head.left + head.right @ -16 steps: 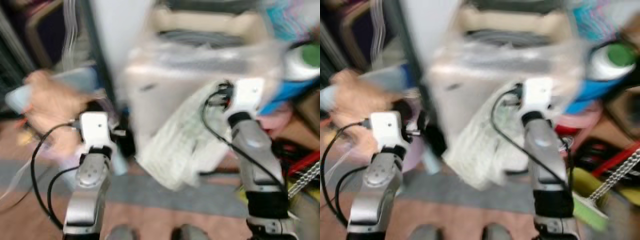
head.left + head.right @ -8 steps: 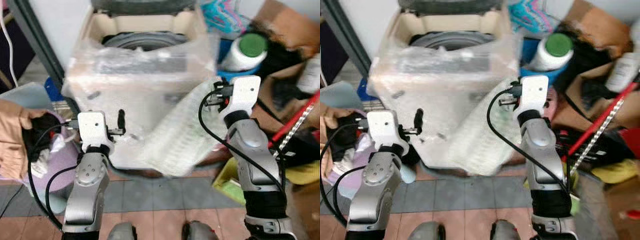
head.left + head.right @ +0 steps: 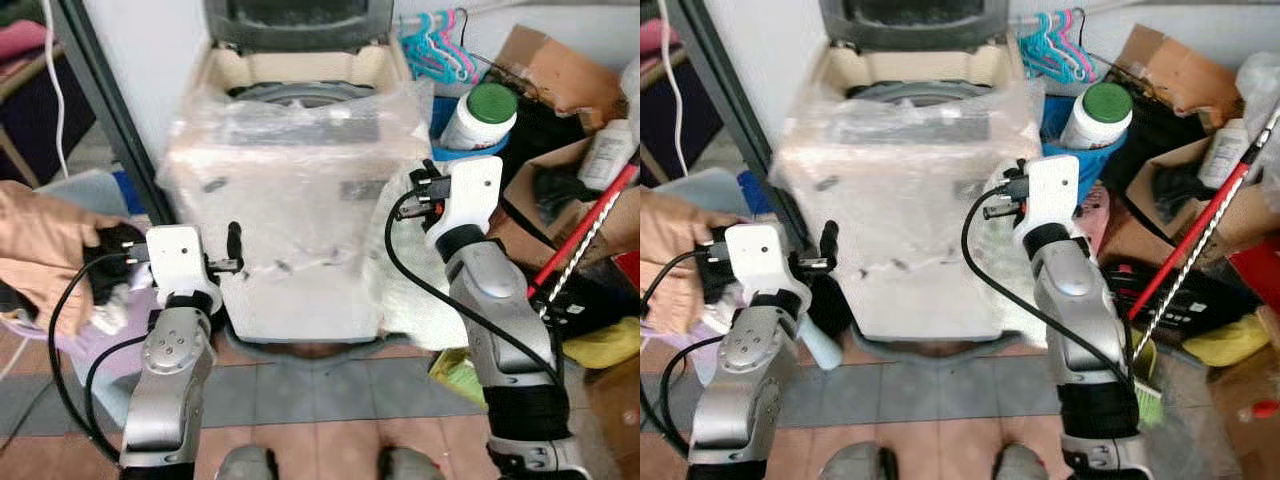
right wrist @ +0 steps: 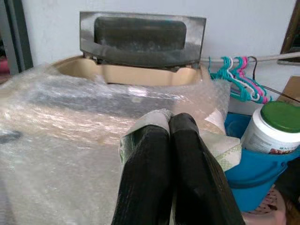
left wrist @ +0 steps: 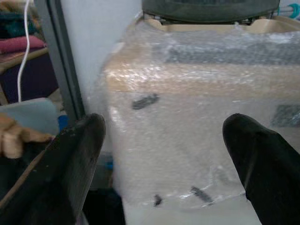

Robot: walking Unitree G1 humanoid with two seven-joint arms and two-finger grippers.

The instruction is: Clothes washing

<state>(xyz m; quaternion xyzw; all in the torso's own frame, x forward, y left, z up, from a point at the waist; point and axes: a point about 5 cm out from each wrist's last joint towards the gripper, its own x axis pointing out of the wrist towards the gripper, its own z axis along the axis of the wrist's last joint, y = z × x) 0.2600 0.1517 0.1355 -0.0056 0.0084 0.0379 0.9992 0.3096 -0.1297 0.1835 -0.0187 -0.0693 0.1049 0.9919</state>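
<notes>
Bubble-wrapped washing machine point(image 3: 290, 210); right tool point(image 4: 169, 123) pinches cloth point(image 4: 215, 145).

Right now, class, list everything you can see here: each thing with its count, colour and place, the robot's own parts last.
Washing machine: one, cream, bubble-wrapped, centre, lid up.
Cloth: one, pale, pinched in the right claw beside the machine.
Jar: one, white with green lid, in the blue bucket.
Hangers: several, teal and pink, behind the jar.
Cardboard boxes: brown, far right.
Broom handle: one, red, right.
Beige cloth: one, left edge, at dark clothes.
Left claw: open, facing the machine.
Right claw: shut on the cloth.
</notes>
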